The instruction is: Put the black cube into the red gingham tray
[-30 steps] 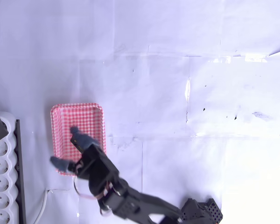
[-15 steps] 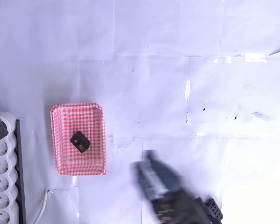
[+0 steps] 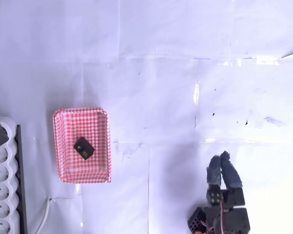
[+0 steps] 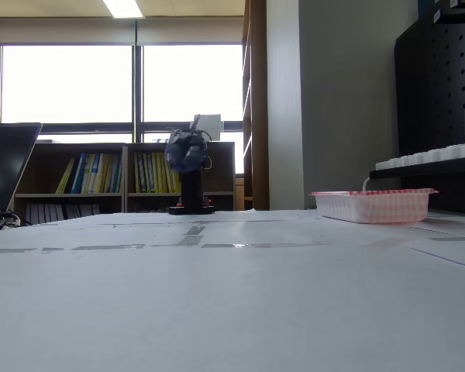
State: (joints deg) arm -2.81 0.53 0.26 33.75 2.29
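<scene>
Black cube [image 3: 83, 147] mid-tray, red gingham tray [image 3: 59, 146]

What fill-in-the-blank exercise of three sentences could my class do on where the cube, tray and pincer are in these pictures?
1. The black cube lies inside the red gingham ____.
2. In the overhead view, the pincer is to the ____ of the red gingham tray.
3. In the overhead view, the white power strip lies off the tray's ____ side.

Missing words: tray; right; left
</scene>
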